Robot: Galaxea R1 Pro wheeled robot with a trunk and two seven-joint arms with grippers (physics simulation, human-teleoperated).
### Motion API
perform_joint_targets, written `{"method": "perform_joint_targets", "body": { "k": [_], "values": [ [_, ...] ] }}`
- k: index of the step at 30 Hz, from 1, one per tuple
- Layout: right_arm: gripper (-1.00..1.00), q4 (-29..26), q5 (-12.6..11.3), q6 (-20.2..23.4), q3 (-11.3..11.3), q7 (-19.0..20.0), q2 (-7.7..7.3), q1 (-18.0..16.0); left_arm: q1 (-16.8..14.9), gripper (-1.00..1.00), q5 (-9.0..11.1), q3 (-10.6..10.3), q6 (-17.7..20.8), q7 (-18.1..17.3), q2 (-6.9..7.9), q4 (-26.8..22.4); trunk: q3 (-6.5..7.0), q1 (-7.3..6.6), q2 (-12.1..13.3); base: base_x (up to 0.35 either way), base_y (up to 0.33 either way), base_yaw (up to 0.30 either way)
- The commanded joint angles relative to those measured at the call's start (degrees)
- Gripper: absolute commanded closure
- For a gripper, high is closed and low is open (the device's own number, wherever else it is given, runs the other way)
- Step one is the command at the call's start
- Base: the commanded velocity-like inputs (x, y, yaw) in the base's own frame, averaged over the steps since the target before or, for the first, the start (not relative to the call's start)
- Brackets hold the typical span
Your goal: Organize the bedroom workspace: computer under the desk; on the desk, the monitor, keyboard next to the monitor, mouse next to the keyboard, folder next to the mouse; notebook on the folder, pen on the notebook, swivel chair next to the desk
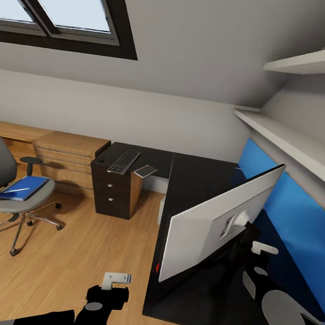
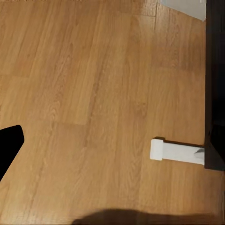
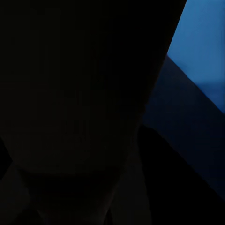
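Both grippers' jaw states unreadable; monitor [image 1: 210, 226] hides the right gripper [image 1: 264, 247].

Black L-shaped worktop [image 1: 195, 188]: monitor [image 1: 215, 227] near front edge; keyboard [image 1: 124, 161], mouse [image 1: 101, 159], notebook [image 1: 145, 170] at far-left end.

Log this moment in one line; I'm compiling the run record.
blue folder on grey swivel chair | wide monitor on black desk | silver-framed keyboard on desk
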Motion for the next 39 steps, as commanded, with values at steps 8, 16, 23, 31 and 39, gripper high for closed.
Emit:
{"method": "perform_joint_targets", "body": {
  "k": [8,16,23,31,39],
  "values": [
    [1.00,0.18,-0.46,-0.06,0.57,-0.57,-0.07,-0.05,-0.10,-1.00,-0.14,17.96,5.65,-0.02,0.26,-10.70,-0.13,0.04,-0.09,0.000,0.000,0.000],
    [1.00,0.18,-0.45,-0.27,0.49,-0.68,-0.07,-0.05,-0.10,-1.00,0.11,24.70,13.15,-0.12,-0.14,-10.14,-0.13,0.04,-0.09,0.000,0.000,0.000],
    [1.00,0.18,-0.53,-0.27,0.48,-0.74,-0.07,-0.05,-0.10,-1.00,0.11,23.45,13.57,0.15,0.15,-9.63,-0.13,0.04,-0.09,0.000,0.000,0.000],
    [1.00,-0.52,-0.45,-0.26,0.62,-0.75,-0.07,-0.05,-0.10,-1.00,0.23,21.88,13.59,0.16,0.27,-9.43,-0.13,0.04,-0.09,0.037,-0.044,0.000],
    [1.00,-0.56,-0.45,-0.29,0.66,-0.75,-0.07,-0.05,-0.10,-1.00,0.16,21.85,13.59,0.16,0.27,-9.41,-0.07,0.04,-0.09,0.002,-0.003,-0.089]
  ]
}}
